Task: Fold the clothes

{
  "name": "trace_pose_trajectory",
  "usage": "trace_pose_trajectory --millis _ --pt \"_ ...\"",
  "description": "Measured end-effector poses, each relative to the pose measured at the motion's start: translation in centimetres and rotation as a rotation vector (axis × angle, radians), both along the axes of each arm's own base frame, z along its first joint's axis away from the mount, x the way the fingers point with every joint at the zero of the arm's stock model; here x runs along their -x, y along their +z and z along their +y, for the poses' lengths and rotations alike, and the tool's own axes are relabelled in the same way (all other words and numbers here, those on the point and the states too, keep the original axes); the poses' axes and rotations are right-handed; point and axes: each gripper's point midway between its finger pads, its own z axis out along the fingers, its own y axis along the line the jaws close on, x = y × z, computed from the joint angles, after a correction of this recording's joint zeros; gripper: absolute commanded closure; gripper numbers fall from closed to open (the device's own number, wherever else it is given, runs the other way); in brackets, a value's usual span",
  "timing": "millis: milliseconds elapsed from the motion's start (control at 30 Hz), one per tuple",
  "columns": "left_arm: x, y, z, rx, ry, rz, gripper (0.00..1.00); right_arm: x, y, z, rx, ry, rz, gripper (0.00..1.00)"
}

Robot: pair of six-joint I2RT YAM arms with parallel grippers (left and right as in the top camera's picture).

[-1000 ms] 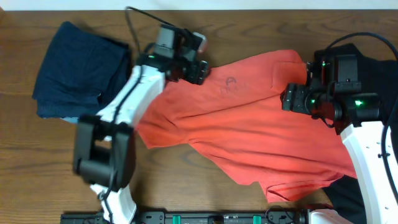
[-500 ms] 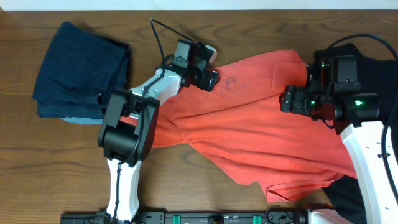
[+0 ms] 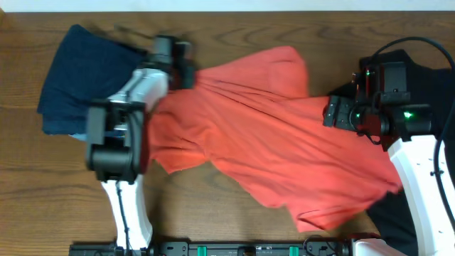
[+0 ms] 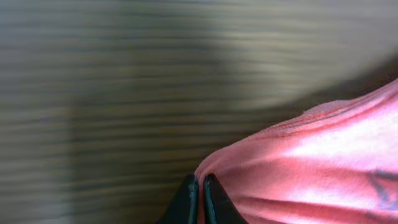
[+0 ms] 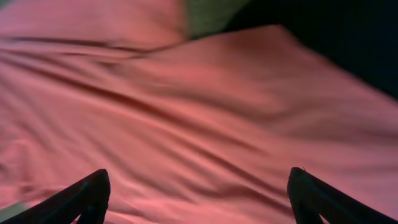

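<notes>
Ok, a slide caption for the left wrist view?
Left gripper shut on an edge of the red T-shirt, blurred wooden table behind.

Both my arms are white link shells with black joint housings. My left arm (image 3: 117, 135), left-centre of the overhead: chunky black block joints, white forearm, black wrist head blurred near the top. My right arm (image 3: 419, 178), right edge: curved white link, boxy black wrist module (image 3: 384, 99), green LEDs (image 3: 409, 116) lit. Black cable (image 3: 398, 44) loops over it, upper right. Black base rail (image 3: 213, 249) along the bottom edge, green connectors on it. My left gripper (image 4: 200, 196): two slim, tapered black fingertips, bottom centre of its wrist view. My right gripper (image 5: 198, 186): matte black fingers, rounded tips, in the lower corners.
</notes>
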Motion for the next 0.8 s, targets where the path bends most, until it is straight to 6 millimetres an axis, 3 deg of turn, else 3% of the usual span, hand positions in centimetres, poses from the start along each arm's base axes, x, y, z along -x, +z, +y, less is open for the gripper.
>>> trace_pose_trajectory --millis 100,167,200,267,367,467,533,667,800 --pt "0.2 0.2 3.4 0.049 0.071 0.018 0.91 -0.9 -0.6 -1.7 0.031 -0.053 0.002 0.14" --pt "0.6 0.9 3.8 0.080 0.079 0.021 0.84 -1.7 -1.4 -3.3 0.047 -0.101 0.008 0.22" --pt "0.7 1.7 3.5 0.100 0.074 0.015 0.83 -2.0 -1.9 -4.2 0.053 -0.128 0.015 0.24" --pt "0.9 3.6 2.5 0.124 0.051 -0.009 0.72 -2.6 -2.8 -5.7 0.060 -0.173 0.031 0.29" --pt "1.2 8.7 0.7 0.163 0.007 -0.082 0.66 -3.4 -4.8 -7.8 0.067 -0.225 0.063 0.43" --pt "2.7 14.3 -0.6 0.188 -0.032 -0.147 0.64 -4.6 -7.4 -9.5 0.068 -0.266 0.096 0.55" --pt "4.1 16.9 -0.8 0.197 -0.041 -0.165 0.63 -5.5 -9.0 -10.1 0.061 -0.270 0.102 0.67" --pt "7.3 20.2 -0.8 0.202 -0.041 -0.154 0.62 -7.4 -12.6 -10.4 0.031 -0.259 0.117 0.86" --pt "10.2 22.3 -0.8 0.205 -0.044 -0.137 0.62 -9.1 -15.8 -10.4 0.007 -0.258 0.117 0.94"
